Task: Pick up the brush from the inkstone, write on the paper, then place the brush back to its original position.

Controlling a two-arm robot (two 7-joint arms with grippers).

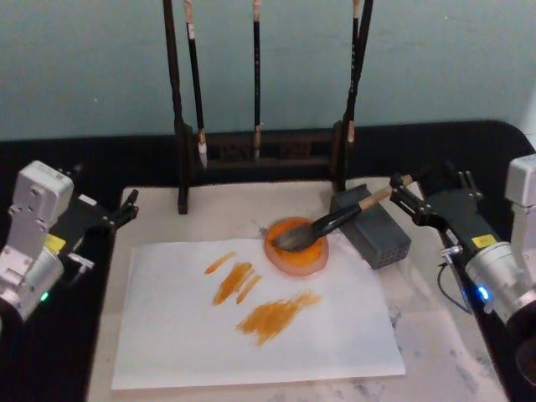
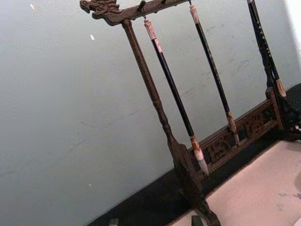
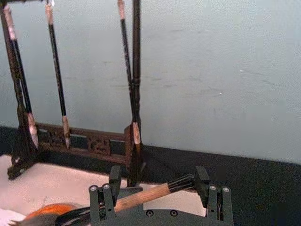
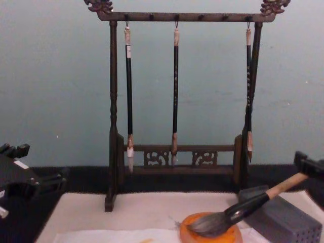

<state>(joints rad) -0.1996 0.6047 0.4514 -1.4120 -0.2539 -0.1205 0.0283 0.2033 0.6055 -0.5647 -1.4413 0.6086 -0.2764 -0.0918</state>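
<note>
The brush [image 1: 335, 224] has a smooth wooden handle, a shiny black collar and soft dark hair. The paper [image 1: 251, 335] is thin and matt. The rack [image 4: 177, 162] is dark carved wood. The block [image 1: 373, 228] looks rough grey stone.

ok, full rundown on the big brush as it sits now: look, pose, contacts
The brush is thick, with bushy dark-grey bristles, a black ferrule, a tan wooden handle and a black end. It lies tilted: the bristles rest in the round orange inkstone, and the handle rises over the grey block toward the right gripper. In the right wrist view that gripper's open fingers stand on either side of the handle's end; whether they touch it is unclear. Orange strokes already mark the paper.
</note>
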